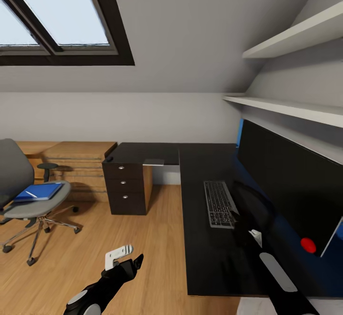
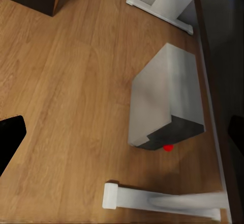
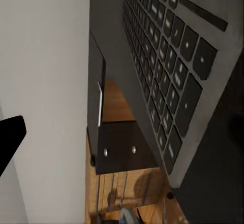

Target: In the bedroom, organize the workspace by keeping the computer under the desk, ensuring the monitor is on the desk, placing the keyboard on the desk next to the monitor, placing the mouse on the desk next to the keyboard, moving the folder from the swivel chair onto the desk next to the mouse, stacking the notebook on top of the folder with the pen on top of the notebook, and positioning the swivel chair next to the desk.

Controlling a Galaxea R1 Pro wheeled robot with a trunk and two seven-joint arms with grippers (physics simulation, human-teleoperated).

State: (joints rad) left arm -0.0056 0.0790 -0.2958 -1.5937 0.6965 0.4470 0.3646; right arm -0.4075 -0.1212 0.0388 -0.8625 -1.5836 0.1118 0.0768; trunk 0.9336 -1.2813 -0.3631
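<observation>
Folder (image 1: 39,191), blue, lay flat on the seat of the swivel chair (image 1: 28,196), which stood on the wooden floor (image 1: 143,238) at about nine o'clock in the head view, well apart from the desk (image 1: 205,248); a thin pale stick lay across the folder, too small to name. Behind the chair a light wooden chest (image 1: 78,162) sat against the wall. Toward six o'clock the left claw (image 1: 125,257) hung over the floor beside the desk's edge; I could not tell whether its fingers were spread or closed. Its wrist camera looked down on the computer (image 2: 165,99), a grey box with a dark end and a red spot, standing on the floor between two white desk legs. At the centre, a black three-drawer unit (image 1: 126,188) stood under the desk's far wing. Further right, the keyboard (image 1: 220,204) lay on the glossy black top just beside the monitor (image 1: 290,186), whose red light showed at its lower corner near four o'clock. The right arm reached over the desk near the keyboard's near end; the right claw's (image 1: 234,217) opening could not be told.
</observation>
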